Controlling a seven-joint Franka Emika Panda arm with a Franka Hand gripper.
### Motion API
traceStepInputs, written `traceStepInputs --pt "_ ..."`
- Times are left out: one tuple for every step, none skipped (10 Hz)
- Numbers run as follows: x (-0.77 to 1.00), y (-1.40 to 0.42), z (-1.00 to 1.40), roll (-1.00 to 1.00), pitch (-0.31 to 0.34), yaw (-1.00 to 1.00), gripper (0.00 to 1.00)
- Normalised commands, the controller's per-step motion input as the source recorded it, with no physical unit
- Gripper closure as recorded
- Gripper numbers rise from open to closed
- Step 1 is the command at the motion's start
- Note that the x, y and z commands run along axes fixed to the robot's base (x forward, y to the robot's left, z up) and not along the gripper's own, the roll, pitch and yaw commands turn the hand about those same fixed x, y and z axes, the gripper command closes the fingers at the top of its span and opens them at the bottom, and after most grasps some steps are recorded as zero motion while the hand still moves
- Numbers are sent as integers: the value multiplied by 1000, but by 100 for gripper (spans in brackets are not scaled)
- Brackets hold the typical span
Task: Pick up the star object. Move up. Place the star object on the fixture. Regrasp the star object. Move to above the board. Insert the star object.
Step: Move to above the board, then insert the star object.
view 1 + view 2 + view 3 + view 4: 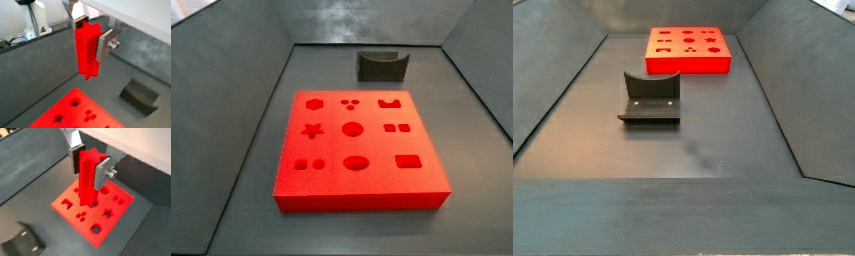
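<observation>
My gripper [90, 34] is shut on the red star object [87, 50], a long star-section prism hanging straight down between the silver fingers. It also shows in a wrist view [87, 178], with the gripper [89, 164] around its upper end. The prism hangs above the red board [115, 214], its lower end over the board's holes without touching. In a wrist view the board [63, 114] lies below and nearer. The board's star-shaped hole [311, 130] shows in a side view. Neither side view shows the gripper or the star object.
The dark fixture [381, 66] stands behind the board [358, 200] in a side view, and in front of the board [687, 66] in a side view [649, 98]. It shows in both wrist views [140, 95] [23, 243]. Grey bin walls enclose the floor.
</observation>
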Motion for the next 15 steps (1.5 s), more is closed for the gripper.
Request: traceStepInputs --pt "-108 -104 32 -505 -59 -43 100" --pt "-67 -37 24 -278 -40 -19 100" --pt "0 0 -57 3 0 0 100" --pt "0 -77 -311 61 -4 0 100" --pt "-114 -177 -591 0 -109 -106 100" --pt "-94 -260 -691 36 -109 -154 100" --pt "-114 -309 -706 34 -124 -297 100" --pt "-17 -289 -686 41 -99 -417 100" --pt "0 -211 -694 0 -106 -486 100" --pt "0 -134 -751 -47 -91 -603 100" --pt "23 -160 -826 -43 -54 -631 100" --pt "0 -180 -897 -24 -50 -643 100" --pt "37 -197 -926 -4 -39 -654 100" --pt "29 -194 -931 0 -26 -669 100" --pt "-77 -49 -814 0 0 -634 100"
